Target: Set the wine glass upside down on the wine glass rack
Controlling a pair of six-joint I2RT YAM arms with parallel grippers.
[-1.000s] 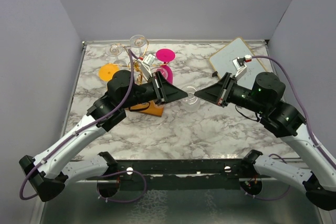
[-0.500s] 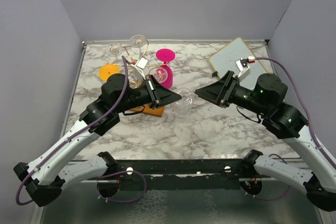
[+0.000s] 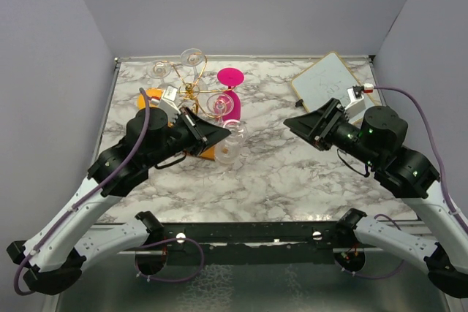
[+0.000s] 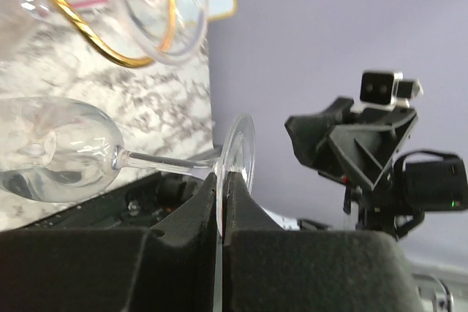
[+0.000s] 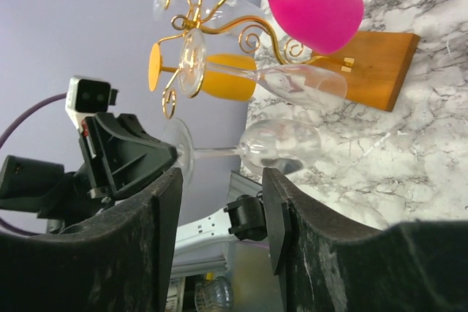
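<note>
The clear wine glass hangs upside down in the air, bowl to the left in the left wrist view. My left gripper is shut on the rim of its round foot. The gold wire rack stands just behind, its wooden base on the marble. My right gripper hangs open and empty, well to the right of the glass. In the right wrist view the glass shows beyond that gripper's spread fingers.
The rack carries a pink glass, an orange glass and clear glasses. A white board lies at the back right. Grey walls close in the table on three sides.
My right gripper opened, let go of the wine glass and drew back to the right. My left gripper closed on the foot and carried the glass left toward the rack.
</note>
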